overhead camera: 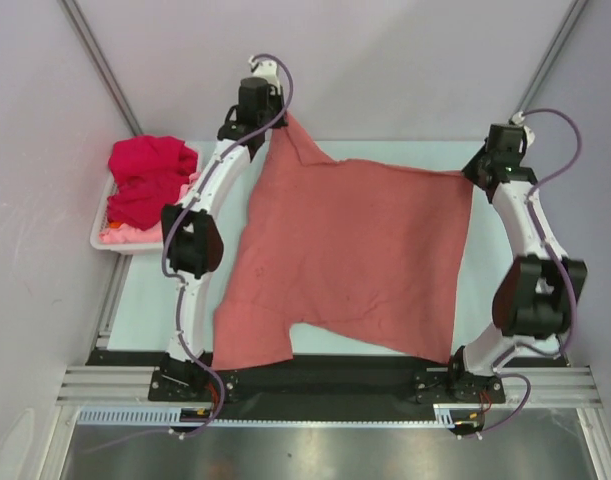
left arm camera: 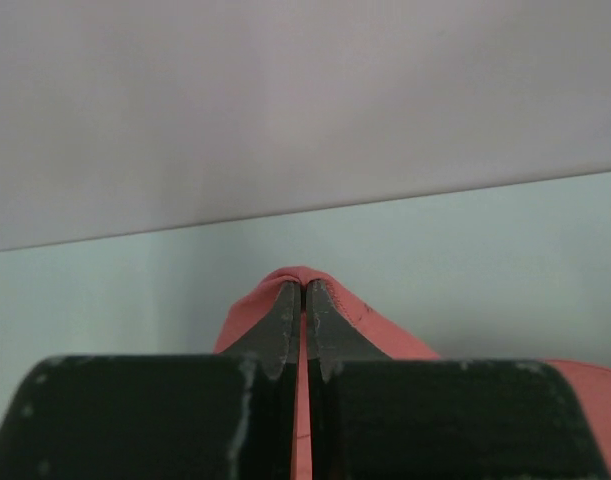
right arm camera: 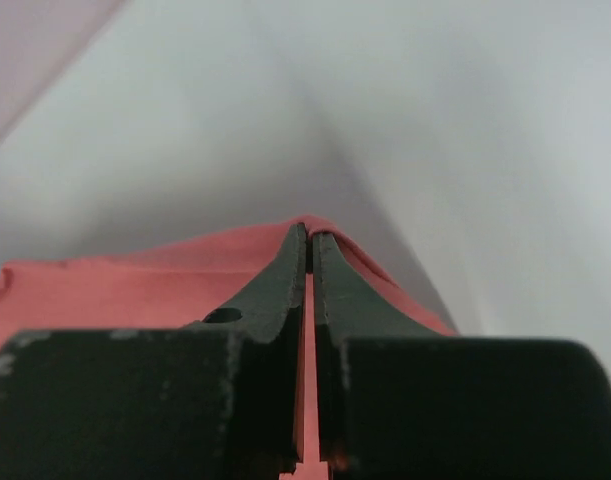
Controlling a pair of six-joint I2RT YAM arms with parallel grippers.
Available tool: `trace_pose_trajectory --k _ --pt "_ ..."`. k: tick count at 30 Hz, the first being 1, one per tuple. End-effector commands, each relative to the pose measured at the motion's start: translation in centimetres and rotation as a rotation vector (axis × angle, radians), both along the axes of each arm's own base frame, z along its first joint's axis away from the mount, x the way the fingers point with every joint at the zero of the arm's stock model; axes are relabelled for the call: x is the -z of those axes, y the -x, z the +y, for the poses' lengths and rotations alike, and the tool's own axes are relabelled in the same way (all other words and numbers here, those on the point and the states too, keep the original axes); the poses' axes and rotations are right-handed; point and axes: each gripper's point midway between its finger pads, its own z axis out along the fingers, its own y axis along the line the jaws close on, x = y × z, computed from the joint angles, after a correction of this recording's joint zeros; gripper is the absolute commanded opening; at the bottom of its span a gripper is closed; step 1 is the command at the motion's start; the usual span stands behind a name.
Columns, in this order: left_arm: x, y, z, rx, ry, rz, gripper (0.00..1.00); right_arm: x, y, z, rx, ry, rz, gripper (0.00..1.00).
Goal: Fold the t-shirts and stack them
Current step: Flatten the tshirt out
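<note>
Beside the white basket (overhead camera: 103,236) of crimson shirt (overhead camera: 150,180), both grippers (left arm camera: 303,290) (right arm camera: 310,235) pinch the salmon shirt (overhead camera: 355,260).

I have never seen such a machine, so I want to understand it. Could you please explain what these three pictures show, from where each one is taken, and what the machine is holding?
The machine is two white robot arms bolted to the near edge of a table. The big picture looks down from above and behind them. The other two come from small cameras on the wrists, so the dark shapes at the bottom are each gripper's own fingers.

A salmon shirt hangs stretched between the grippers above the table. The left gripper is shut on one far corner of it, and the right gripper is shut on the other far corner; red cloth shows between the fingers in both wrist views.

At the left, a white basket holds a crimson shirt on top of a pink shirt.
</note>
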Motion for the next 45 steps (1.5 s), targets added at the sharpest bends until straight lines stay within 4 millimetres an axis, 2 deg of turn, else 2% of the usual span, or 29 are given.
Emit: trace_pose_trajectory --k 1,2,4,7,11,12,14,15,16,17,18,19,20,21,22,23,24,25,26,27,28,29,32,33,36,39,41,42,45 --pt "-5.4 -1.8 -1.6 0.028 0.107 -0.198 0.00 -0.1 -4.7 -3.2 0.029 0.014 -0.078 0.00" --pt "-3.8 -2.5 -2.4 0.056 0.125 -0.188 0.00 1.1 -5.0 -4.3 0.041 0.023 -0.042 0.00" --pt "-2.3 -2.9 -3.6 0.088 0.168 -0.166 0.00 2.6 -5.8 -6.2 0.072 0.034 0.019 0.00" --pt "-1.6 -2.6 -4.5 0.110 0.230 -0.127 0.00 3.3 -5.4 -7.7 0.084 0.093 0.098 0.00" --pt "-5.8 -1.0 -3.8 0.096 0.249 -0.173 0.01 2.1 -4.2 -6.8 0.032 0.113 0.086 0.00" --pt "-9.4 0.2 -3.2 0.098 0.253 -0.230 0.00 1.5 -4.0 -6.5 0.034 0.104 0.068 0.00" --pt "-13.3 1.8 -2.5 0.093 0.259 -0.292 0.00 -1.7 -3.5 -6.0 0.042 0.093 -0.012 0.00" --pt "-17.1 3.6 -1.8 0.100 0.271 -0.354 0.00 -3.0 -3.3 -5.7 0.041 0.089 -0.046 0.00" --pt "-19.3 4.8 -1.4 0.103 0.269 -0.391 0.00 -4.7 -3.2 -5.4 0.048 0.078 -0.094 0.00" --pt "-21.1 6.0 -1.1 0.111 0.272 -0.417 0.00 -7.7 -2.4 -5.1 0.050 0.086 -0.165 0.00" --pt "-22.6 7.0 -0.7 0.115 0.272 -0.440 0.00 -9.5 -1.9 -4.8 0.051 0.086 -0.208 0.00" --pt "-25.8 9.7 0.1 0.121 0.271 -0.488 0.00 -11.3 -1.4 -4.4 0.047 0.087 -0.262 0.00" --pt "-27.2 11.1 0.5 0.125 0.274 -0.510 0.00 -12.8 -0.7 -4.3 0.050 0.089 -0.301 0.00" --pt "-27.8 12.3 0.8 0.128 0.270 -0.515 0.00 -16.1 1.4 -3.8 0.049 0.100 -0.379 0.00" --pt "-31.0 15.7 1.7 0.137 0.287 -0.571 0.00 -17.8 2.5 -3.7 0.050 0.110 -0.422 0.00" --pt "-32.5 17.7 2.3 0.140 0.296 -0.601 0.00 -19.7 3.9 -3.6 0.054 0.123 -0.467 0.00" --pt "-33.4 19.2 2.8 0.143 0.305 -0.619 0.00 -22.9 6.7 -3.0 0.052 0.143 -0.550 0.00" --pt "-33.4 20.3 3.1 0.144 0.326 -0.611 0.00 -24.5 8.2 -2.8 0.049 0.163 -0.602 0.00" --pt "-36.5 24.4 4.5 0.149 0.352 -0.679 0.00 -25.8 9.6 -2.4 0.032 0.192 -0.643 0.00" --pt "-36.9 25.7 5.0 0.147 0.366 -0.683 0.00 -28.6 12.8 -1.8 0.029 0.221 -0.725 0.00" --pt "-37.9 27.7 5.8 0.145 0.378 -0.706 0.00 -30.0 14.3 -1.5 0.029 0.239 -0.764 0.00" --pt "-40.0 31.4 7.1 0.149 0.397 -0.764 0.00 -31.2 15.6 -1.2 0.024 0.257 -0.797 0.00" --pt "-41.6 36.5 9.1 0.145 0.427 -0.828 0.00 -35.4 20.9 0.2 0.012 0.289 -0.921 0.00" --pt "-42.7 39.9 10.4 0.143 0.445 -0.877 0.00 -36.4 22.1 0.5 0.009 0.295 -0.952 0.00" --pt "-44.4 44.7 12.5 0.126 0.469 -0.942 0.00 -39.5 25.8 1.3 0.010 0.309 -1.050 0.00" --pt "-46.0 47.1 13.7 0.110 0.470 -0.989 0.00 -41.0 27.1 1.7 0.000 0.313 -1.087 0.00" --pt "-46.2 47.1 13.9 0.099 0.460 -0.986 0.00 -40.8 26.2 1.7 -0.008 0.303 -1.070 0.00" --pt "-46.4 46.9 13.8 0.097 0.452 -0.986 0.00 -40.6 25.7 1.8 -0.013 0.297 -1.061 0.00" --pt "-45.5 43.3 13.7 0.034 0.429 -0.943 0.00 -39.1 23.0 1.5 -0.024 0.272 -1.003 0.00"
